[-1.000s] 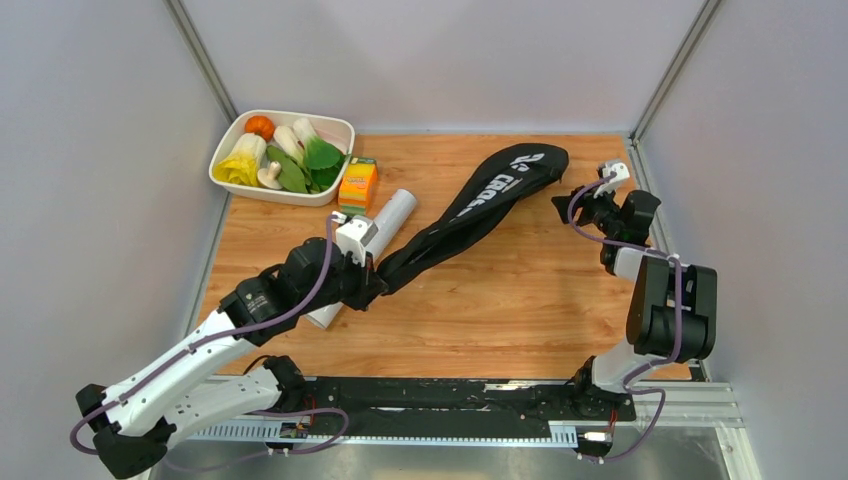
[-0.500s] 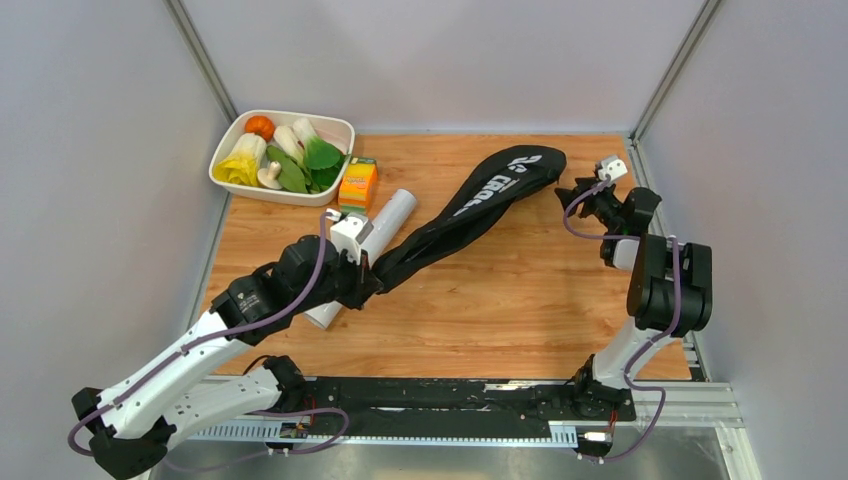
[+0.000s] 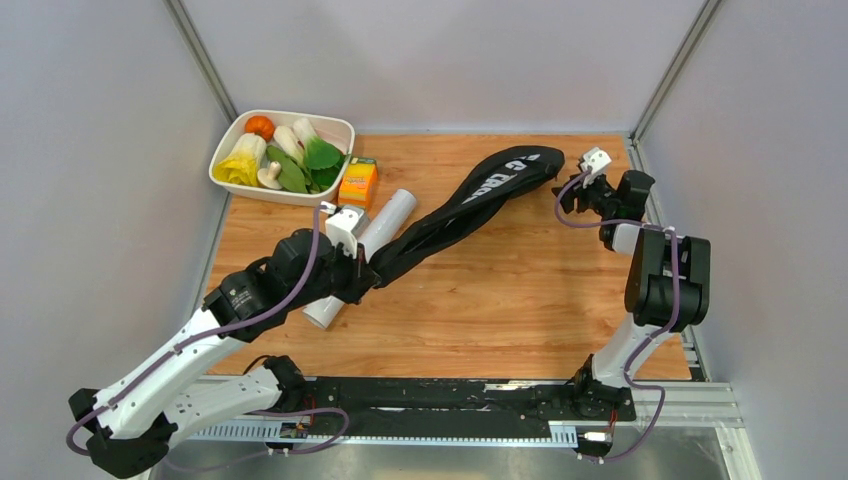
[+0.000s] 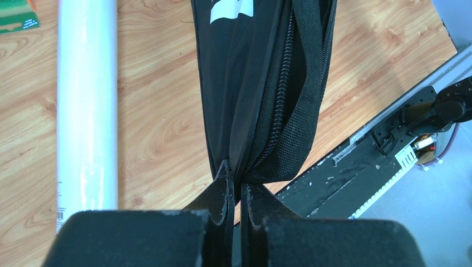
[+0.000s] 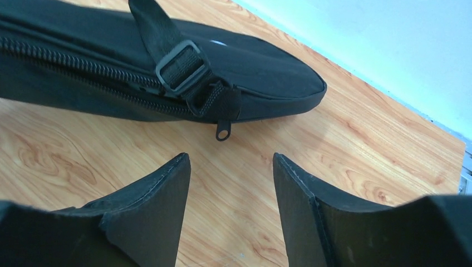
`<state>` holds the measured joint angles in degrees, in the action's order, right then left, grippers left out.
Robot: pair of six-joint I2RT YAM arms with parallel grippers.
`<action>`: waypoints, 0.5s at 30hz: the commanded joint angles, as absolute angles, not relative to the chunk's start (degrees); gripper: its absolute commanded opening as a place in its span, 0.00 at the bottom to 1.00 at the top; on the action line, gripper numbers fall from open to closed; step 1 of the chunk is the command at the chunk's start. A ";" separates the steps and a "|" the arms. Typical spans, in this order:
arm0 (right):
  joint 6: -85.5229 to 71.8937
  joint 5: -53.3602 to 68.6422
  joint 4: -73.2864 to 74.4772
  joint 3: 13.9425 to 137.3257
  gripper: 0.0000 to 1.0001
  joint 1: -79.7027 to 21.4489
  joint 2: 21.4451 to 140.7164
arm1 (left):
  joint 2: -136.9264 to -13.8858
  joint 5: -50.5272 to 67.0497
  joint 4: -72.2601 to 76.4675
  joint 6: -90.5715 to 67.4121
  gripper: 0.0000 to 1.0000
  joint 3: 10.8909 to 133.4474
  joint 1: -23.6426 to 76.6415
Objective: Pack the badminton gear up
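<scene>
Wooden tabletop [image 3: 520, 300], bearing white dish [image 3: 285, 196] at far-left corner, orange box [image 3: 358, 184] just beside it, long white tube [image 3: 388, 216] nearer, black bag [image 3: 480, 195] lying diagonally toward far right.

I see a wooden desk [image 3: 520, 300] boxed in by plain grey walls [image 3: 440, 60] at the back and both sides, with metal posts [image 3: 203, 60] in the back corners. A black rail [image 3: 450, 395] runs along its near edge. Light is even.

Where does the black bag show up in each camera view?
Top: bag lies diagonally across the centre, wide end upper right.
Left wrist: upper centre, narrow end pinched in the left gripper.
Right wrist: upper left, zip pull facing the open right gripper.
Shared landmark: the wood table.
</scene>
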<state>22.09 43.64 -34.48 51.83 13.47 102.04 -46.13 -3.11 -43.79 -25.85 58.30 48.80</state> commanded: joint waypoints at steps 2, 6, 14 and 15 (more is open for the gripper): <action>31.87 42.75 -27.83 54.62 0.59 12.52 103.01 | -45.88 -3.86 -41.85 -26.44 0.00 61.97 48.26; 32.60 39.37 -31.72 54.10 0.58 10.73 103.63 | -46.21 -3.40 -41.66 -26.49 0.00 62.35 48.31; 32.27 32.66 -35.57 54.35 0.59 7.64 104.77 | -45.86 -3.33 -42.00 -26.80 0.00 62.69 48.32; 32.32 31.34 -36.27 54.20 0.59 7.24 104.72 | -45.77 -3.38 -42.05 -26.85 0.00 62.67 48.33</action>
